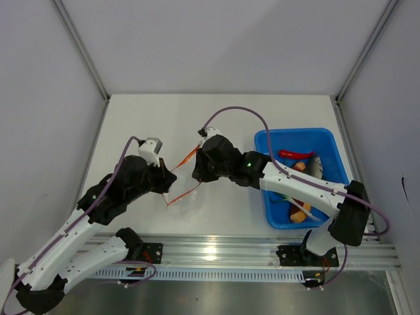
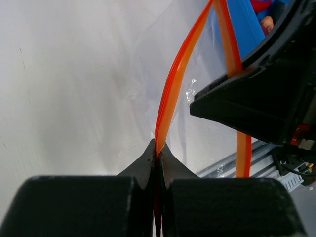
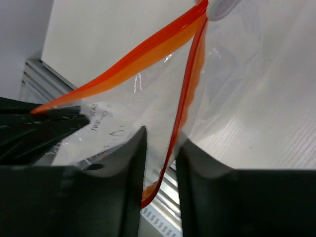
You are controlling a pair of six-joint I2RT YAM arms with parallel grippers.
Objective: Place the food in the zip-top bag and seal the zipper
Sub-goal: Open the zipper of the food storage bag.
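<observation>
left tool (image 2: 157,146) — pinching glossy orange zipper (image 2: 169,94) | right tool (image 3: 161,139) — spread astride crinkly clear bag (image 3: 247,84)

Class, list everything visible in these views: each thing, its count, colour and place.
bag: one, clear, mid-table between both hands
zipper: one, orange-red, along the bag's mouth, sides apart
tray: one, blue, table's right side
chili: one, red, in the tray
bun with sausage: one, yellow and red, tray's near end
table: one, white, under everything
rail: one, silver, table's near edge
left hand: one, black, shut on the zipper
right hand: one, black, open around one zipper strip
</observation>
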